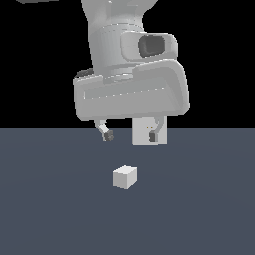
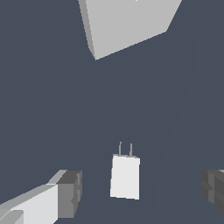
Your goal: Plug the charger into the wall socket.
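The charger [image 1: 124, 177] is a small off-white cube lying on the dark floor, in front of the arm. In the wrist view the charger [image 2: 125, 176] shows two thin prongs pointing toward the wall socket [image 2: 127, 24]. The wall socket [image 1: 145, 131] is an upright off-white square block with two tiny yellowish dots, standing behind the gripper and partly covered by one finger. My gripper [image 1: 130, 135] hangs open above and behind the charger, holding nothing. Its dark fingertips [image 2: 70, 193] flank the charger at a distance in the wrist view.
The dark grey floor [image 1: 50, 209] spreads all around the two objects. The arm's large pale body [image 1: 130, 74] fills the upper middle of the exterior view and hides the top of the socket.
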`<action>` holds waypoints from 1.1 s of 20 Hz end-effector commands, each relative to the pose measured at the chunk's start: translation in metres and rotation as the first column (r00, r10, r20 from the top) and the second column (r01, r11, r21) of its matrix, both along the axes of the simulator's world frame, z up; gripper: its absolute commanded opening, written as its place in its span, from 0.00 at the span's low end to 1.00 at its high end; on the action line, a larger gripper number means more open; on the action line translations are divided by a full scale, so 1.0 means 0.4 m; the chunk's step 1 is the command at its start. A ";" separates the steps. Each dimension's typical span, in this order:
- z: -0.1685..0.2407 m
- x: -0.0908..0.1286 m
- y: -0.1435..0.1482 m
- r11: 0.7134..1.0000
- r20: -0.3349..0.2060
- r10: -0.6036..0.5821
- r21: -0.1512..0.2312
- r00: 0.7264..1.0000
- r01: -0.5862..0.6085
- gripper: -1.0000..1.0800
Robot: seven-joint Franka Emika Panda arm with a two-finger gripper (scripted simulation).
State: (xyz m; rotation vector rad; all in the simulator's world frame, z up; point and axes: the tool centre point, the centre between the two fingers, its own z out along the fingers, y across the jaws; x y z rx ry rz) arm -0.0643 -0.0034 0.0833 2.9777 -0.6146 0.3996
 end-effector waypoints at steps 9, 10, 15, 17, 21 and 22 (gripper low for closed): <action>-0.045 -0.014 0.015 0.997 0.058 -0.078 -0.005 0.995 0.078 0.96; -0.047 -0.014 0.016 0.997 0.061 -0.082 -0.006 0.995 0.082 0.96; -0.054 -0.016 0.018 0.996 0.067 -0.091 -0.006 0.994 0.092 0.96; -0.054 -0.016 0.018 0.996 0.066 -0.091 -0.006 0.994 0.092 0.96; -0.054 -0.016 0.018 0.996 0.065 -0.090 -0.006 0.994 0.090 0.96; -0.056 -0.016 0.018 0.996 0.065 -0.090 -0.006 0.994 0.090 0.96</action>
